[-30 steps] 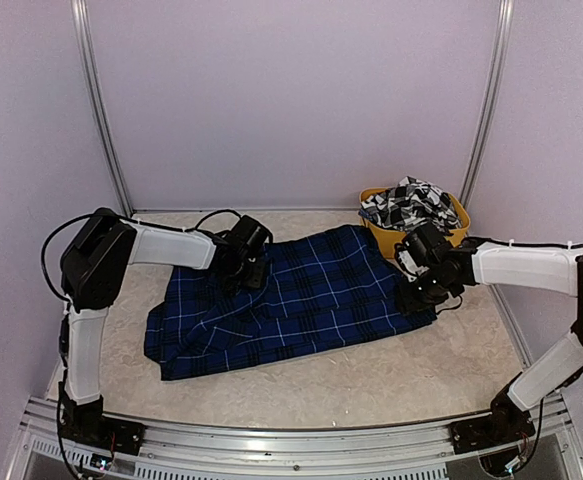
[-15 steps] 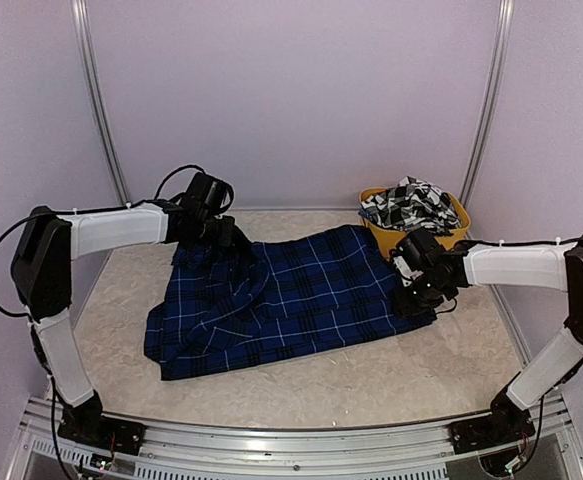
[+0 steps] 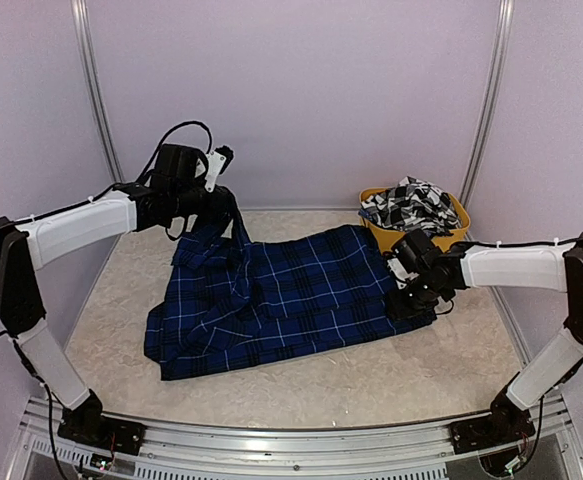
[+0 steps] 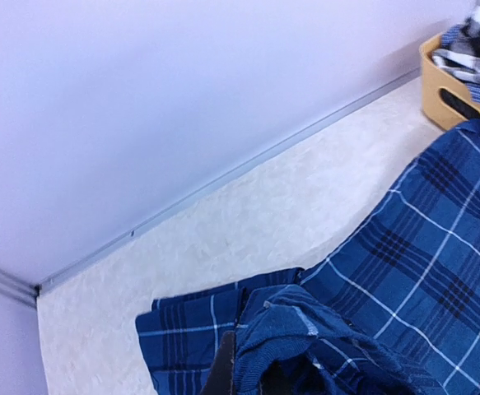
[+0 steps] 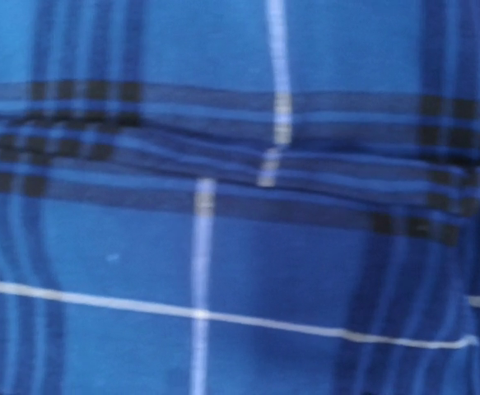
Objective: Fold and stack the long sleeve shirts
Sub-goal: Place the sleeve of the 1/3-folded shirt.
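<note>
Top view. You see the table (image 3: 371, 375) carrying the spread shirt (image 3: 301, 295) across its middle, its length running from the near left to the far right. The tub (image 3: 379, 237) stands at the far right, just behind the shirt's right end and near the rear wall (image 3: 301, 100). The second shirt (image 3: 411, 203) lies heaped in the tub and hangs over its rim. The left gripper (image 3: 223, 212) sits above the spread shirt's far-left corner and pinches a loose part of the shirt clear of the table. The right gripper (image 3: 408, 298) rests on the spread shirt's right edge, directly before the tub. In your left wrist view, the tub lies far right, beyond the cloth.
</note>
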Robot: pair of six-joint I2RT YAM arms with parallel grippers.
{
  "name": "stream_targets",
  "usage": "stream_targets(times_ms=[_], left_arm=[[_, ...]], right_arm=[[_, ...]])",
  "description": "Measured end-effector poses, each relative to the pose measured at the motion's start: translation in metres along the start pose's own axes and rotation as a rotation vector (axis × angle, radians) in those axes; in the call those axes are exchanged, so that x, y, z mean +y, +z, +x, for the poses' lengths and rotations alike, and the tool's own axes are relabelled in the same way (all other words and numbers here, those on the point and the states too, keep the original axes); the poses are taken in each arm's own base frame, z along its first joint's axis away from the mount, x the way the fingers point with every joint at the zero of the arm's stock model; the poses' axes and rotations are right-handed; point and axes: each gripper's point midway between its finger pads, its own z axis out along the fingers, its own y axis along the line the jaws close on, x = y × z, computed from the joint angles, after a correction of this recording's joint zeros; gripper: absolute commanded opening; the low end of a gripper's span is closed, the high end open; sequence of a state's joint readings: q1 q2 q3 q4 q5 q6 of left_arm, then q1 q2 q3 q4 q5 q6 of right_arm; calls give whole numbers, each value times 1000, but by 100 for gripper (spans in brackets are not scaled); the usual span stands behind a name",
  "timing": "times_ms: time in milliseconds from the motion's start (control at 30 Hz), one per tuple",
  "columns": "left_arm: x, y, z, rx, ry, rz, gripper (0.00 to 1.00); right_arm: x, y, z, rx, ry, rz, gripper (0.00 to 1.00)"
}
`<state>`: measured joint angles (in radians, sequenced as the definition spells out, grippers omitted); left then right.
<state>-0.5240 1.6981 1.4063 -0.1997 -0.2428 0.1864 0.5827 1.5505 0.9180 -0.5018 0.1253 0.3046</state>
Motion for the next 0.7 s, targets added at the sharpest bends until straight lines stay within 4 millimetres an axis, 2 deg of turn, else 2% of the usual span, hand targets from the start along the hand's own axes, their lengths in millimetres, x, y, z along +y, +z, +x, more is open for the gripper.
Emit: stream_targets(times_ms=[133, 300, 500, 600, 700], left_arm=[[-20, -17, -24, -98, 139, 137, 0], [-71, -38, -35, -207, 370, 360, 3], [-156, -66, -24, -287, 605, 615, 2], [-197, -70, -6, -284, 683, 729, 5], [-226, -67, 17, -261, 741, 809, 10]], right_arm=[[9, -3, -2, -7, -8, -39, 56], [16, -14, -12, -44, -6, -76, 56], [19, -37, -26, -118, 4, -112, 57], [17, -43, -29, -140, 10, -109, 57], [15, -48, -31, -154, 18, -102, 57]])
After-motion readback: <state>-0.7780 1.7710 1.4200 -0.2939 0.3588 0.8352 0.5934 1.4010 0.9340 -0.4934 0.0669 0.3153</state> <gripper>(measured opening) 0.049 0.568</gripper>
